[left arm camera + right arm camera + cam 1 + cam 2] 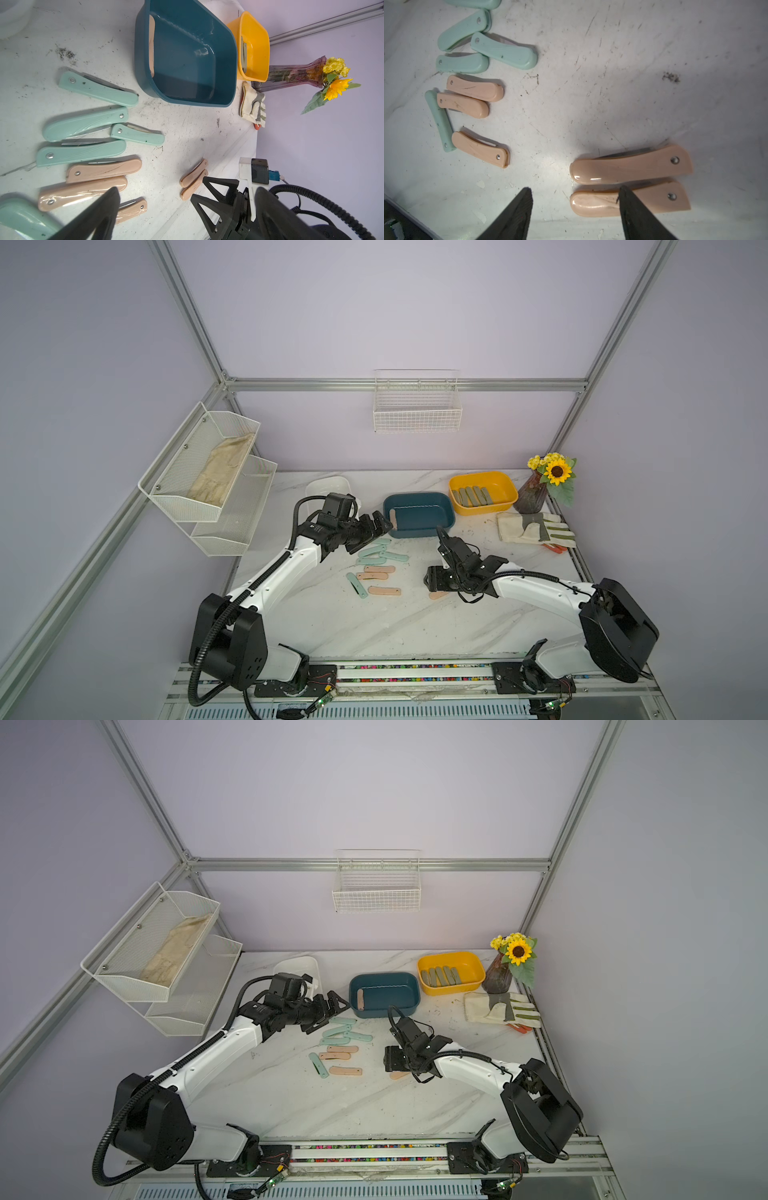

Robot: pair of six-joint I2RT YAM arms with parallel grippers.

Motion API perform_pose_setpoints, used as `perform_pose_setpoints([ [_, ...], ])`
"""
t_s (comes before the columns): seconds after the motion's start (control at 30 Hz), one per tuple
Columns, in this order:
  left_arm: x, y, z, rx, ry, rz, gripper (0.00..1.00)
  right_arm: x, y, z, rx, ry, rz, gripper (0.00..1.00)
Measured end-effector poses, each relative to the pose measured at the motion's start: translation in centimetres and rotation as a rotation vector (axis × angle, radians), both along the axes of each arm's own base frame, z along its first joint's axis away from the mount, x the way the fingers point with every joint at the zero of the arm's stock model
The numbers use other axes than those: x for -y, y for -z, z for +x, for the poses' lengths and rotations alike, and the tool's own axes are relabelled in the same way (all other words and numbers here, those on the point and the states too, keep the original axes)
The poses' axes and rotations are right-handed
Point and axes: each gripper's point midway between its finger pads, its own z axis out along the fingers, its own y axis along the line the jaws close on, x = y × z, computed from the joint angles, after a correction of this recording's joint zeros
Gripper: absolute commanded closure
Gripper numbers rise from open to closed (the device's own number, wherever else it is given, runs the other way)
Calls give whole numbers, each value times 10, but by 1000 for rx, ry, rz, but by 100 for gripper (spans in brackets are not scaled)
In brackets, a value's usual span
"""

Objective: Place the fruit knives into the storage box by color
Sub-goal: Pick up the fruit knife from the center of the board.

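Several mint fruit knives (374, 551) and three peach pink ones (379, 570) lie loose mid-table. Two more pink knives (629, 166) lie side by side under my right gripper (575, 188), which is open and low over them. One fingertip (625, 193) overlaps the nearer knife (593, 204). My left gripper (374, 531) hangs open and empty above the mint knives, beside the teal storage box (415, 533). That box holds one pink knife (392, 519). The yellow box (500, 489) holds several olive knives (471, 495).
A white box (328, 483) sits behind the left arm. A striped work glove (532, 526) and a vase of flowers (532, 493) are at the back right. A mesh rack (208, 477) is mounted on the left wall and a wire basket (417, 406) on the back wall.
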Motion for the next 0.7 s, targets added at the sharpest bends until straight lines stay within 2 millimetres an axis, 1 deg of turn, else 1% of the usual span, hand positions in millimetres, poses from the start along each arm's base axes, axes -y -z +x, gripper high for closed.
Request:
perform_pose_setpoints([
  [0.23, 2, -2, 1, 8, 7, -11, 0, 5, 6, 0, -6, 20, -18, 31],
  [0.43, 3, -3, 1, 12, 11, -16, 0, 8, 19, -2, -28, 24, -48, 31],
  [0.6, 3, -3, 1, 11, 12, -17, 0, 5, 23, 3, -18, 26, -44, 31],
  [0.7, 3, -3, 1, 11, 12, -17, 0, 2, 29, 6, -21, 23, -48, 31],
])
